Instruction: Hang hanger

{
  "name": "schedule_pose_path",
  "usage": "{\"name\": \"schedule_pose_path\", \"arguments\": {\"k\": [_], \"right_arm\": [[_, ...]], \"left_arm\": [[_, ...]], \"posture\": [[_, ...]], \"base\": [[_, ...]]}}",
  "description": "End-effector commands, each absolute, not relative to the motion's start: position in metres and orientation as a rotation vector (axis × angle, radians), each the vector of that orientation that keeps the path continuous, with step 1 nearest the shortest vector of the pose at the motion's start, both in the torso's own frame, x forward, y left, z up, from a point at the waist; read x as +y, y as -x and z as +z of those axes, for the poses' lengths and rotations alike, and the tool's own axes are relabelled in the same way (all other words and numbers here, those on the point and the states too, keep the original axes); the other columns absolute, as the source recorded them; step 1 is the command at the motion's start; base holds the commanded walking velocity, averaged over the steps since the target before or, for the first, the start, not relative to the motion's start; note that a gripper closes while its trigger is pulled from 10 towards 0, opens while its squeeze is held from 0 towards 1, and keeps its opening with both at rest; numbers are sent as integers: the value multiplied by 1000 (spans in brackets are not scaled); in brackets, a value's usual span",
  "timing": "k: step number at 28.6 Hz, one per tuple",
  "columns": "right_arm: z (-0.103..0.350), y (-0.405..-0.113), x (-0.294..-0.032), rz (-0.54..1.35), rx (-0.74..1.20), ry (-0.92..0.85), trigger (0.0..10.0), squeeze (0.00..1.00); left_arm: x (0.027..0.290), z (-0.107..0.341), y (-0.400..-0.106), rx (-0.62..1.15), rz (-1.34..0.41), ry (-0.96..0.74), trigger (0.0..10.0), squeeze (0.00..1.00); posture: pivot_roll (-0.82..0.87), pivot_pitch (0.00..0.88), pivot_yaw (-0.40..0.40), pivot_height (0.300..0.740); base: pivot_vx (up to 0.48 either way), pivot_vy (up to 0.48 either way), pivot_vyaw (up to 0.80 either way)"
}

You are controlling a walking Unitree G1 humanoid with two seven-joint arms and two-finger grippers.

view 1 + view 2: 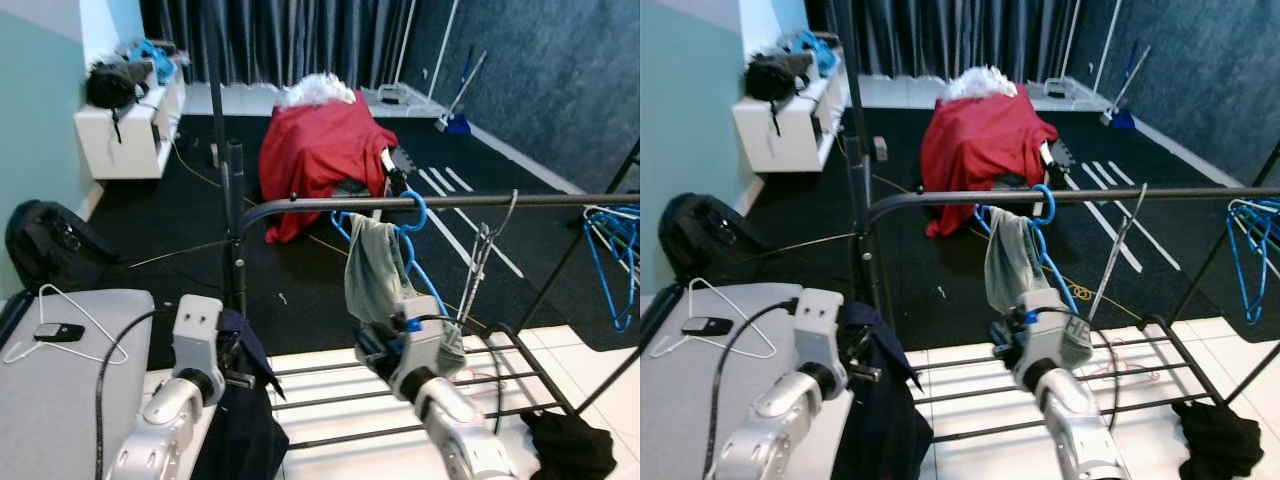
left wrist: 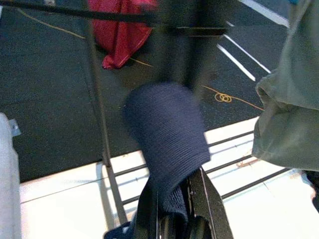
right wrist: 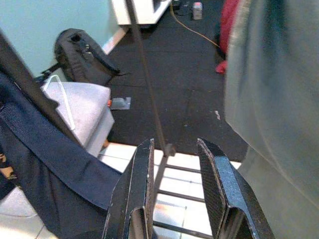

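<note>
A blue hanger (image 1: 412, 212) is hooked over the black rack rail (image 1: 300, 204), and a grey-green garment (image 1: 372, 272) hangs from it. My right gripper (image 3: 175, 148) is open just below and beside that garment (image 3: 271, 89), with nothing between its fingers. In the head view the right gripper (image 1: 376, 352) sits at the garment's lower hem. My left gripper (image 2: 174, 219) is shut on a dark navy knit garment (image 2: 167, 134), held low to the left of the rack post. That navy garment (image 1: 240, 410) drapes down from the left gripper.
A thin metal hanger (image 1: 484, 250) and several blue hangers (image 1: 612, 250) hang further right on the rail. A white hanger (image 1: 75, 318) and phone (image 1: 57, 332) lie on a grey surface at left. Beyond are a red-covered object (image 1: 320, 150), a backpack (image 1: 45, 245) and black cloth (image 1: 572, 446).
</note>
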State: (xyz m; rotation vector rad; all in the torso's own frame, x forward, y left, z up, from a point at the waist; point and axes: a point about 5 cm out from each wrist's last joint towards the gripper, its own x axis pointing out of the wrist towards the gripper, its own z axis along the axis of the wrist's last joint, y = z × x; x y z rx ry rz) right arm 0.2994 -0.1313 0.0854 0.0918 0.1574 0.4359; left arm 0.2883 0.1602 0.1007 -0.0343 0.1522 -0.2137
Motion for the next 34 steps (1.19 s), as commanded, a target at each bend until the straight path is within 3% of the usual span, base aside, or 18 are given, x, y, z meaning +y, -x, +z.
{"name": "schedule_pose_path", "arguments": {"k": [1, 15, 18, 34], "right_arm": [[83, -297, -134, 433, 168, -95, 10000, 0], [85, -297, -131, 454, 160, -72, 10000, 0], [86, -297, -129, 470, 162, -49, 10000, 0], [85, -295, -131, 470, 161, -75, 10000, 0]], "left_arm": [[163, 101, -288, 143, -175, 77, 10000, 0], [157, 101, -289, 153, -202, 70, 10000, 0], [155, 103, -290, 152, -205, 60, 10000, 0], [159, 106, -295, 151, -142, 77, 10000, 0]], "posture": [[-69, 0, -77, 740], [-70, 0, -72, 740], [-70, 0, -73, 740], [-71, 15, -72, 740]], "base": [[0, 0, 0], [0, 0, 0], [0, -334, 800], [0, -344, 0]]}}
